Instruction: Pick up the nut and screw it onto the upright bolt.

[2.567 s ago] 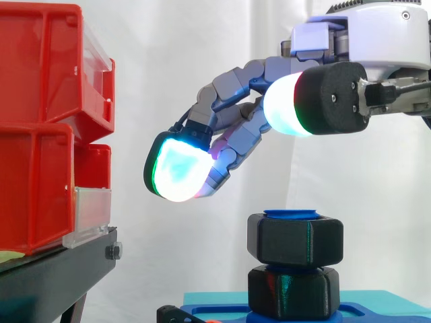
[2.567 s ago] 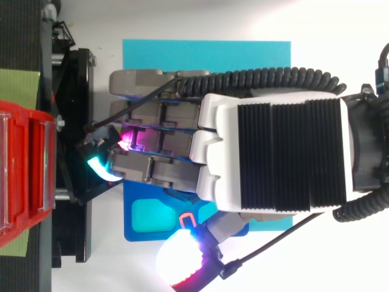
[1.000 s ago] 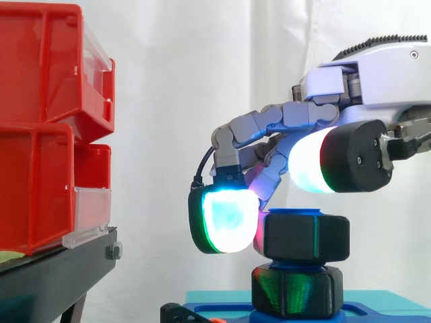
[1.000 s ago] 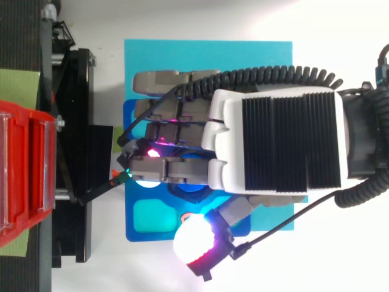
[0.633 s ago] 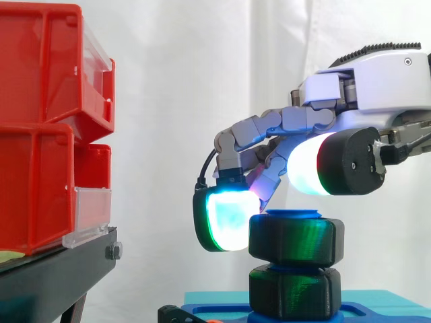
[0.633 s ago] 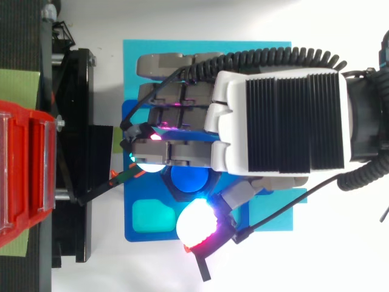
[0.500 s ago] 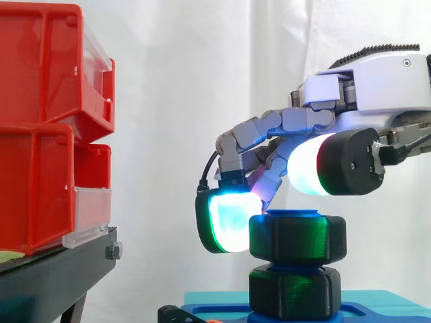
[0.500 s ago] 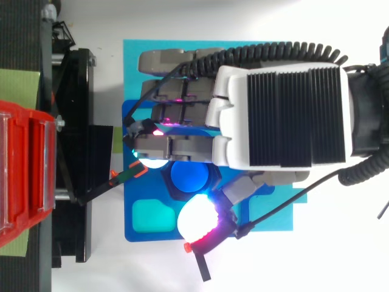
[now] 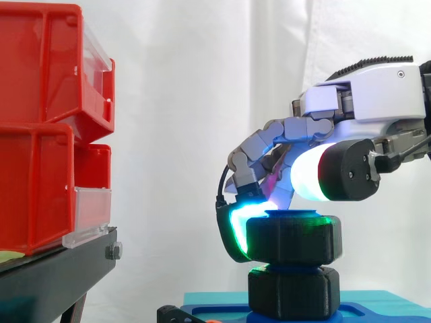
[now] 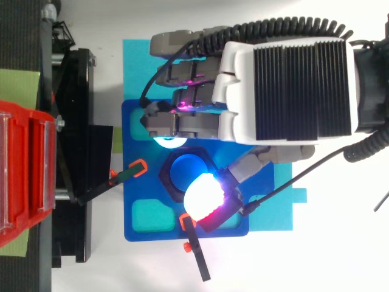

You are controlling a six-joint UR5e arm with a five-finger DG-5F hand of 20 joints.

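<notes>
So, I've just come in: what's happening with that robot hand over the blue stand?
The robot's hand is working on the black hex nut, which sits at the top of the upright blue bolt. A fingertip is at the nut's side, and the thumb is above the nut. A matching black hex piece sits just below, on the blue base.

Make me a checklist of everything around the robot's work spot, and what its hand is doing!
surface: blue plate on a cyan mat.
job's things: black nut sits on the blue bolt, above a second black hex piece.
clutter: black bars with orange tips by the plate.
hand: the hand has a fingertip beside the nut and the thumb above it.
cables: black ones along the hand.
surroundings: red bins on a black stand, white curtain.
</notes>
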